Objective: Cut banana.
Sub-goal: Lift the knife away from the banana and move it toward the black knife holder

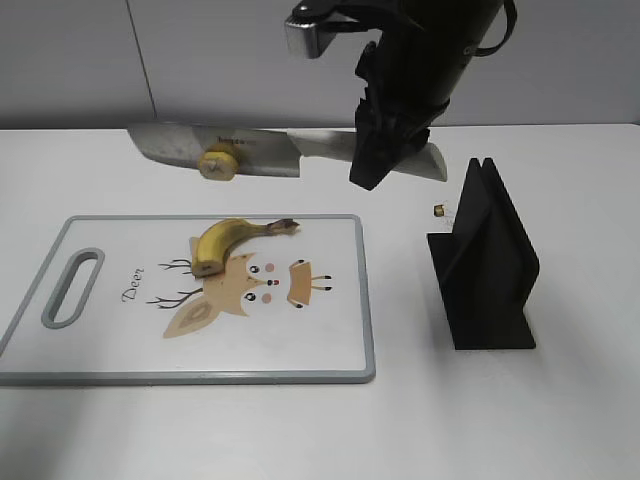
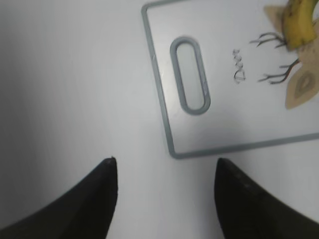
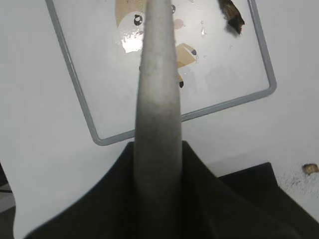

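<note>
A yellow banana (image 1: 228, 240) lies on the white cutting board (image 1: 100, 350) near its far edge, with its cut end to the left. My right gripper (image 1: 385, 150) is shut on the knife (image 1: 215, 148) by its handle and holds it in the air above the board's far side. A cut banana slice (image 1: 217, 163) sticks to the blade. In the right wrist view the grey handle (image 3: 157, 99) runs straight out from the jaws. My left gripper (image 2: 164, 167) is open and empty over bare table beside the board's handle slot (image 2: 190, 74).
A black knife stand (image 1: 485, 265) sits on the table to the right of the board. A small brown scrap (image 1: 438, 210) lies on the table just behind it. The banana's dark stem (image 3: 232, 14) shows in the right wrist view.
</note>
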### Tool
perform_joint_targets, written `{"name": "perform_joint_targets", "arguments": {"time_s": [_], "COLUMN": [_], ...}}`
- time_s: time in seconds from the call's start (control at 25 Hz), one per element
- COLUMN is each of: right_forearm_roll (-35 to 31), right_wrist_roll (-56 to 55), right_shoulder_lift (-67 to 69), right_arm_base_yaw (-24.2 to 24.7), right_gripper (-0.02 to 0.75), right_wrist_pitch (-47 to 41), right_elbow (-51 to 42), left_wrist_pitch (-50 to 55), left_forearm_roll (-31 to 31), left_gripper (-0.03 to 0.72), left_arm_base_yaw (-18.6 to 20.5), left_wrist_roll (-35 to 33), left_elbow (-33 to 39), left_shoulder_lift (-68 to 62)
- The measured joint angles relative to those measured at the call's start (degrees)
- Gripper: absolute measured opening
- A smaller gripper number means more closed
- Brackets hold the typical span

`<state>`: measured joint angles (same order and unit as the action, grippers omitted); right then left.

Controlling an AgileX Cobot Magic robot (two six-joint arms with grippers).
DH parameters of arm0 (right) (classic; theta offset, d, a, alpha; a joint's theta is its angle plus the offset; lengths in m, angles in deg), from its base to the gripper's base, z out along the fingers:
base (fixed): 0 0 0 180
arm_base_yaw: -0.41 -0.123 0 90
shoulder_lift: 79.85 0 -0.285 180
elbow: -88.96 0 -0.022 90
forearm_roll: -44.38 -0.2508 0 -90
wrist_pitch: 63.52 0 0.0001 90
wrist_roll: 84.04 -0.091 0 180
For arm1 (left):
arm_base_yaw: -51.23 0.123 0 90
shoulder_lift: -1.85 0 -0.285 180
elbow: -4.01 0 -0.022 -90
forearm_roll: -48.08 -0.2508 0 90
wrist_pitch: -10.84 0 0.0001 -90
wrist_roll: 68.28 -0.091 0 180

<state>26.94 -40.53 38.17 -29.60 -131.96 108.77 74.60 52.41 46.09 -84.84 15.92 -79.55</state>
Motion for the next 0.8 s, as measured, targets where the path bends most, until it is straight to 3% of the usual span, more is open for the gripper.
{"name": "perform_joint_targets", "arguments": {"time_s": [0.2,0.4,0.8], "right_forearm_roll": [1.2,1.2,0.9], "right_wrist_roll": [-12.4,-24.1,-34.9], "right_shoulder_lift": [-2.6,-6.3,-17.5], "right_arm_base_yaw": [0.0,0.0,-0.1], "right_gripper": [0.159,0.159,0.16], "right_wrist_pitch": [-0.3,-0.5,6.3], "right_elbow": [0.0,-2.3,-19.4], "left_wrist_pitch": [5.7,6.0,4.6], "left_forearm_roll": [0.0,0.0,0.2], "left_gripper": [0.594,0.584,0.583], "left_arm_base_yaw": [4.0,4.5,4.5], "left_wrist_roll": [2.8,3.1,3.9], "left_elbow": [0.0,0.0,4.5], "left_shoulder_lift": [2.5,8.2,24.6]}}
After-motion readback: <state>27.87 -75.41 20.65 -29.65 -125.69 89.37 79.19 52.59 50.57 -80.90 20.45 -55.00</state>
